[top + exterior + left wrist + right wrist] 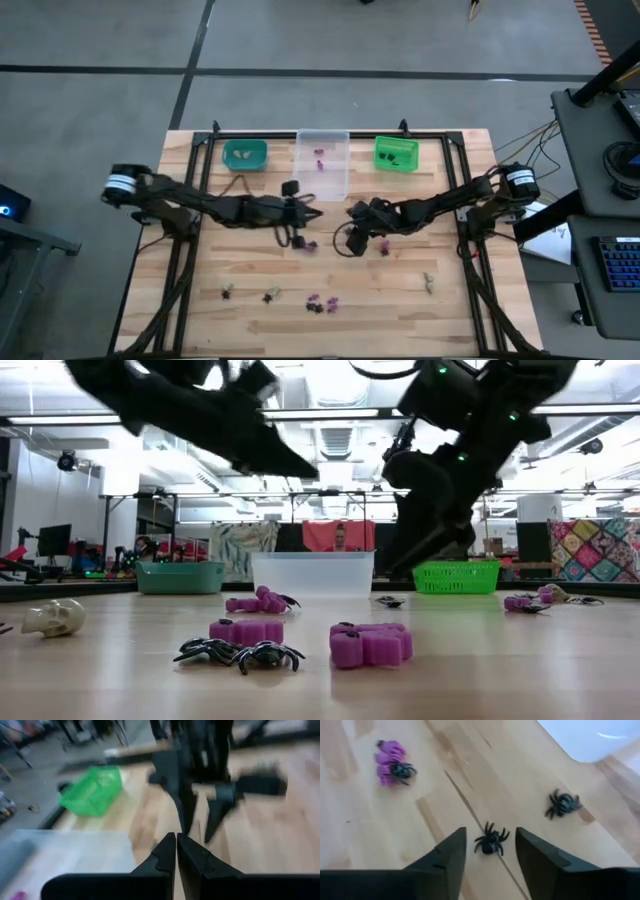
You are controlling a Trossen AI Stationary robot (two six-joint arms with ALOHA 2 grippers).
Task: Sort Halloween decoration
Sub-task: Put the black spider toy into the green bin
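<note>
Wooden counter (200, 310) with three bins at its far edge. Right gripper (490, 851) hangs low, jaws wide astride a black spider (490, 841). Left gripper (176, 851) is raised, jaws closed and empty. The spider is probably light, stiff and leggy: pinch its body.

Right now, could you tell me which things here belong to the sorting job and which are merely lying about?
Belonging to the job:
black spider between right gripper fingers
purple trinkets
skull
teal bin
clear bin
green bin

Lying about:
keyboard
</note>
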